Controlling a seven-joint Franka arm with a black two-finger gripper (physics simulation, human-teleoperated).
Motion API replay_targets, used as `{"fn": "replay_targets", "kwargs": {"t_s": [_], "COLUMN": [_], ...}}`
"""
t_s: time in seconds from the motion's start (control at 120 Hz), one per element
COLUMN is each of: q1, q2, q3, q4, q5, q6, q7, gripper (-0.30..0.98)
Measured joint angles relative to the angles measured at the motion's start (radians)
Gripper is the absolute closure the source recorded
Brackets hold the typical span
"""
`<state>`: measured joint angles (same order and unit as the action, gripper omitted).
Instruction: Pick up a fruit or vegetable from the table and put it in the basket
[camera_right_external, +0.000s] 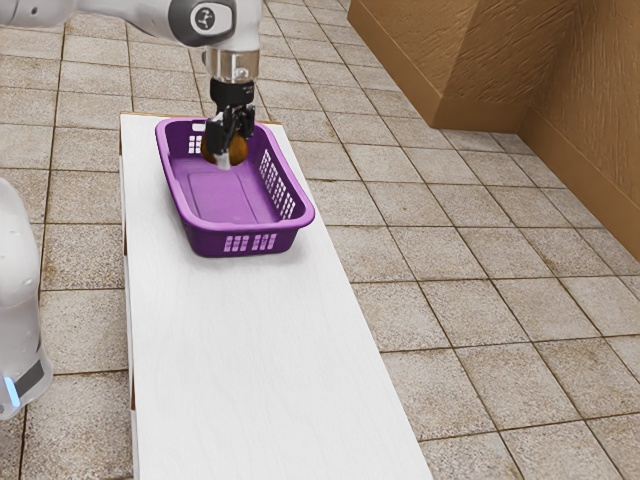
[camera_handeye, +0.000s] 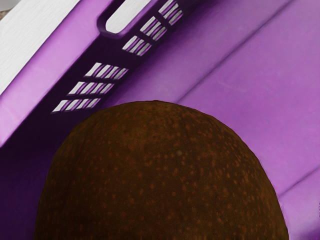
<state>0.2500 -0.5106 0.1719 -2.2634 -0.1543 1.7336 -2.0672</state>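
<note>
Holding a round brown-orange fruit (camera_right_external: 238, 151) between both fingers of my black end effector (camera_right_external: 234, 142), above the slotted purple plastic basket (camera_right_external: 210, 242), white desk (camera_right_external: 250, 350) beneath.

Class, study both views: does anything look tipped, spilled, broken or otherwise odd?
Nothing stands out: the purple basket sits upright on the white table, and the gripper holds the brownish fruit over it, without visible damage.
</note>
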Motion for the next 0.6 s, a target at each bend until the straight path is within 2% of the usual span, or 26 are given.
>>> {"fn": "replay_targets", "kwargs": {"t_s": [0.092,0.208,0.283,0.408,0.6], "q1": [0.0,-0.003,-0.024,-0.182,-0.267], "q2": [-0.002,-0.003,0.002,0.061,0.152], "q3": [0.0,-0.001,-0.007,-0.017,-0.164], "q4": [0.0,0.004,0.011,0.08,0.213], "q5": [0.002,0.004,0.009,0.01,0.008], "q6": [0.001,0.002,0.005,0.038,0.067], "q7": [0.003,0.007,0.01,0.012,0.013], "gripper": [0.16,0.07,0.04,0.02,0.0]}}
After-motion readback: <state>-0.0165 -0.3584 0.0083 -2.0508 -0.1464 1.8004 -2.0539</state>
